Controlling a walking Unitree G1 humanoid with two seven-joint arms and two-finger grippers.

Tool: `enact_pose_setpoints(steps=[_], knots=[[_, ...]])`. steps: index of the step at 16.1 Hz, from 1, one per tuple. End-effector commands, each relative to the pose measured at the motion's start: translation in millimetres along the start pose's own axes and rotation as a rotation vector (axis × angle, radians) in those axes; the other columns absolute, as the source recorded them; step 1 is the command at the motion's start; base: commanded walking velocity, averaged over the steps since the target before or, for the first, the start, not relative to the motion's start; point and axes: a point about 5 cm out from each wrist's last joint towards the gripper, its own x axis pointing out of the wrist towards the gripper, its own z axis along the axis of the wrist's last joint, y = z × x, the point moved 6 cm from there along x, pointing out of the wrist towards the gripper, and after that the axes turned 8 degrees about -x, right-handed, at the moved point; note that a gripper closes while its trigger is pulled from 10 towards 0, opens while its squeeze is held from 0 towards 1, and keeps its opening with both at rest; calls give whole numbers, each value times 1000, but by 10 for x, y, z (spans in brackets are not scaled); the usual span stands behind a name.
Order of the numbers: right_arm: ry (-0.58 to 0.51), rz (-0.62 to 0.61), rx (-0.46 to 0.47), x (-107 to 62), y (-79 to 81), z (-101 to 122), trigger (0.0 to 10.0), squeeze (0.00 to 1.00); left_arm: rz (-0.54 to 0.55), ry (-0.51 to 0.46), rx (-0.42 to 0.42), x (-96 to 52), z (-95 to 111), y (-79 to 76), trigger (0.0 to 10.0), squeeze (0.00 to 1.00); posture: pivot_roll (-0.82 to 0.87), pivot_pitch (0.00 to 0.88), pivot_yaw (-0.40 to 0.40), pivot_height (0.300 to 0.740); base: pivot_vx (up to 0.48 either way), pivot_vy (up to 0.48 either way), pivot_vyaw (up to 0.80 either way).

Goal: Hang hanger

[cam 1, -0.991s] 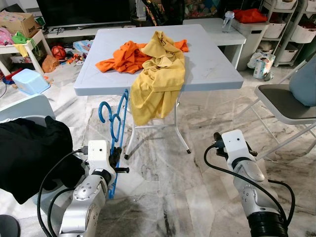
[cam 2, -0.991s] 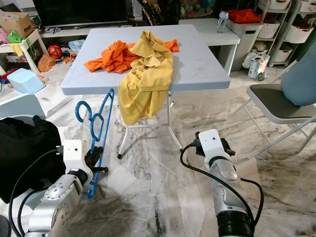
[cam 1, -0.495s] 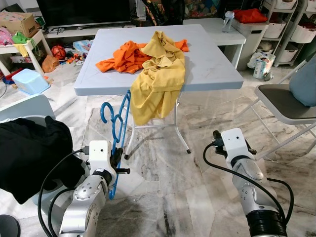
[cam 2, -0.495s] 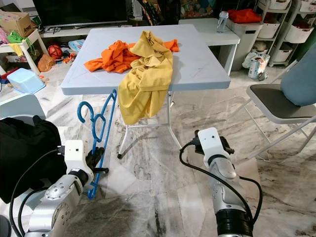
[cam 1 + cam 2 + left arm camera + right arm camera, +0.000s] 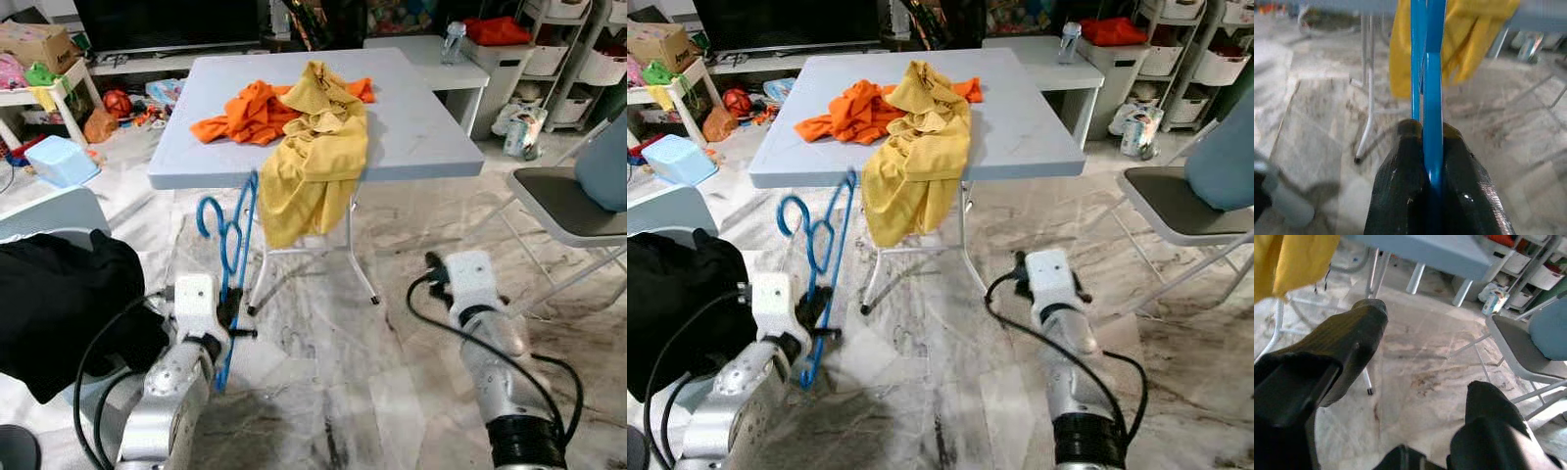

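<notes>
Your left gripper (image 5: 1432,147), low at the near left, has its fingers (image 5: 1400,166) pressed together on the lower bar of the blue hanger (image 5: 230,257). The hanger stands nearly upright over the marble floor (image 5: 323,372), its hook (image 5: 206,211) at the top, just below the near edge of the grey folding table (image 5: 421,127). On that table lie an orange garment (image 5: 250,110) and a yellow garment (image 5: 313,157), the yellow one draping over the near edge just right of the hanger. Your right gripper (image 5: 1425,367) hangs at the near right, jaws spread, holding nothing. A black garment (image 5: 59,304) lies bunched at the near left, and a folding chair (image 5: 568,206) stands to the right.
</notes>
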Motion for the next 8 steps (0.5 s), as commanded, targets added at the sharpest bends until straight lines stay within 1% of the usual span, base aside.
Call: enact_pose_setpoints(steps=[1, 4, 8], knots=[[-58, 22, 35, 10, 63, 175, 10000, 0, -13, -59, 24, 22, 166, -58, 10000, 0, -59, 0, 14, 740, 0, 0, 0], [-105, 33, 41, 8, 104, 337, 10000, 0, -8, -79, 19, 24, 228, -54, 10000, 0, -61, 0, 16, 740, 0, 0, 0], [-131, 38, 66, 19, 139, 454, 10000, 0, -7, -89, 16, 26, 257, -59, 10000, 0, -60, 0, 16, 740, 0, 0, 0]])
